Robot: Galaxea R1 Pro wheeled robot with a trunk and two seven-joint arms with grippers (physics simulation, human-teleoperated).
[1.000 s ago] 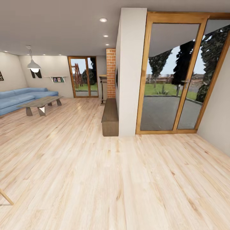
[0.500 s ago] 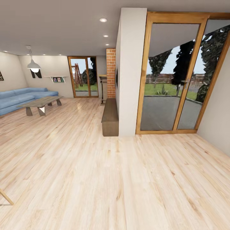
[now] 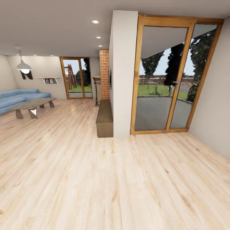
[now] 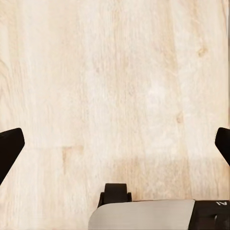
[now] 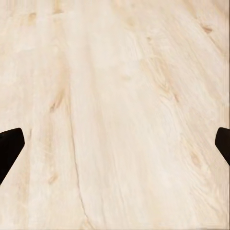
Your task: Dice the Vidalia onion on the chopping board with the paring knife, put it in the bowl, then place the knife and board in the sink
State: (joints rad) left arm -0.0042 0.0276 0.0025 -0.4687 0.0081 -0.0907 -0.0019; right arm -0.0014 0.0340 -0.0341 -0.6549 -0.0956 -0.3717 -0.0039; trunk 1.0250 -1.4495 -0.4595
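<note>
Pale blond wooden plank flooring (image 3: pixel 95 179) is stretching ahead of me through an open living area, and I am looking across it rather than at any kitchen. A white partition wall (image 3: pixel 123 73) is standing in the middle of my head view, with a low dark brown bench (image 3: pixel 104 118) lying along its foot. Just beside the wall, tall glass doors in an orange wooden frame (image 3: pixel 172 73) are giving onto a garden. Far off toward my left, a blue sofa (image 3: pixel 16 97) is sitting behind a grey low coffee table (image 3: pixel 30 105), under a white pendant lamp (image 3: pixel 24 65), and a red brick column (image 3: pixel 104 73) is rising past the bench.

My left gripper (image 4: pixel 115 143) is hanging over bare planks with its dark fingertips (image 4: pixel 9 146) spread wide, gripping nothing. My right gripper (image 5: pixel 115 143) is doing likewise, its dark fingertips (image 5: pixel 9 146) far apart and nothing between them.

I am seeing no sink, onion, board, knife or bowl from where I am, so I cannot tell which way the onion lies from either gripper, nor which arm is nearer. I am judging the task as unstarted: I am needing to find the kitchen first.
</note>
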